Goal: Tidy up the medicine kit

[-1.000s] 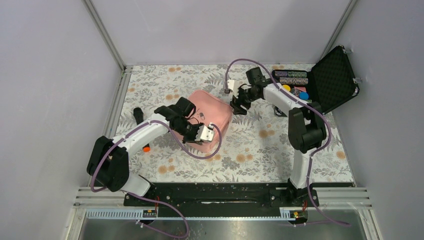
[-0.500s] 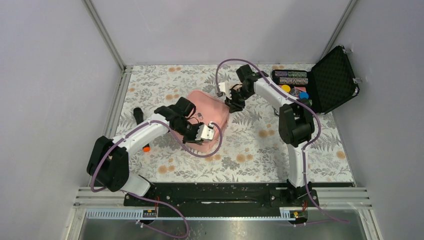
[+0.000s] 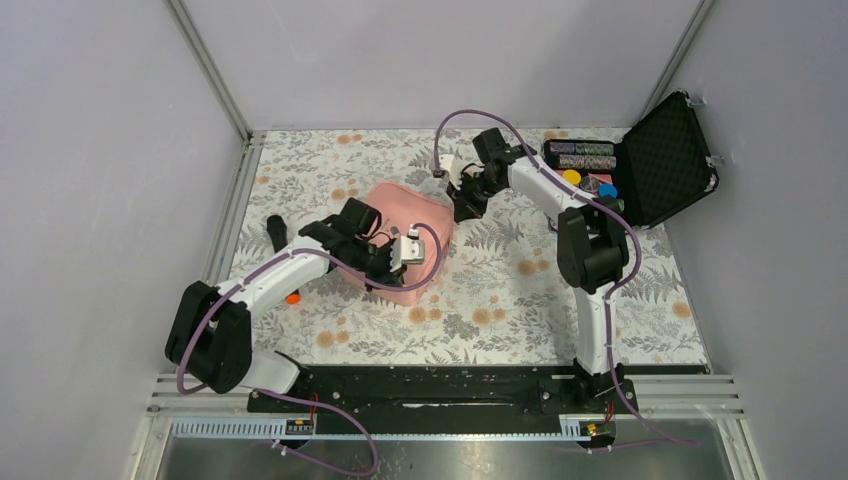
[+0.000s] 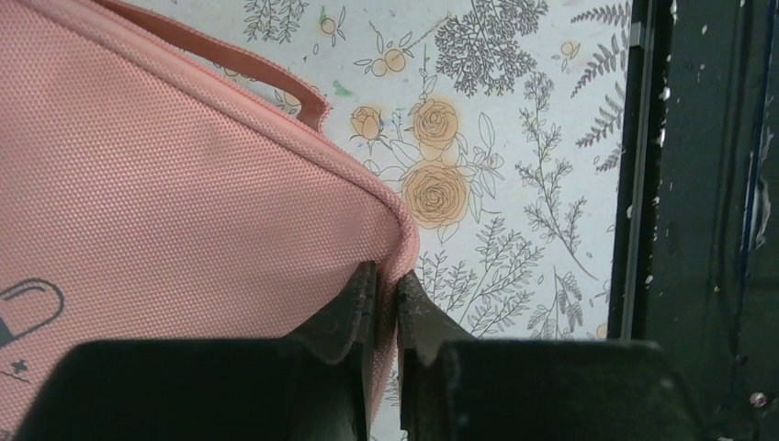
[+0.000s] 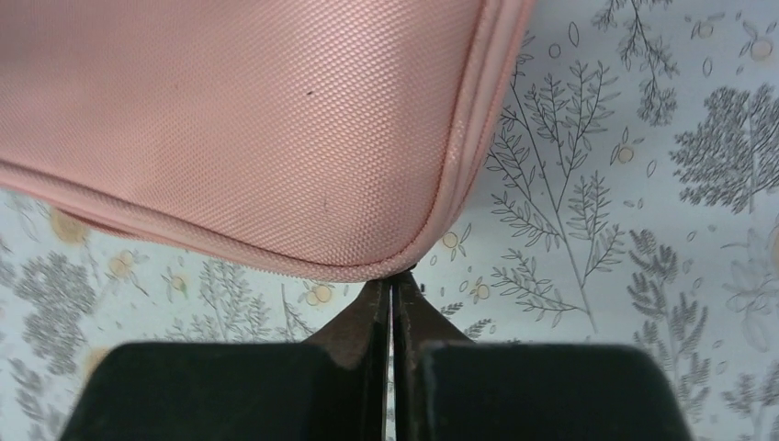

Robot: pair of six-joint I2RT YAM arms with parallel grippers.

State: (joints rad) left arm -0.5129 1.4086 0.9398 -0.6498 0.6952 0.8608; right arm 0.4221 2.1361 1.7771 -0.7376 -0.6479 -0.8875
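Medicine kit [image 4: 184, 184], lid down: corner seam pinched between left fingers [image 4: 349, 317], another corner just beyond shut right fingers [image 5: 367, 326]; opening step, zip pull probably next.

Salmon-pink medicine kit [image 3: 405, 200], fine woven grain. Dark outline capsule logo [image 4: 23, 312] on it, left of black left end effector [image 4: 386, 285]. Black too: right end effector [image 5: 392, 289]. Beyond both tips, counter [image 3: 500, 290]: white cloth, grey fern sprigs, orange roses. White arms [image 3: 275, 270], black joints, purple cable [image 3: 470, 113]. Well right of right end effector, black case [image 3: 665, 160], with yellow chip [image 3: 572, 176] and blue chip [image 3: 607, 191].
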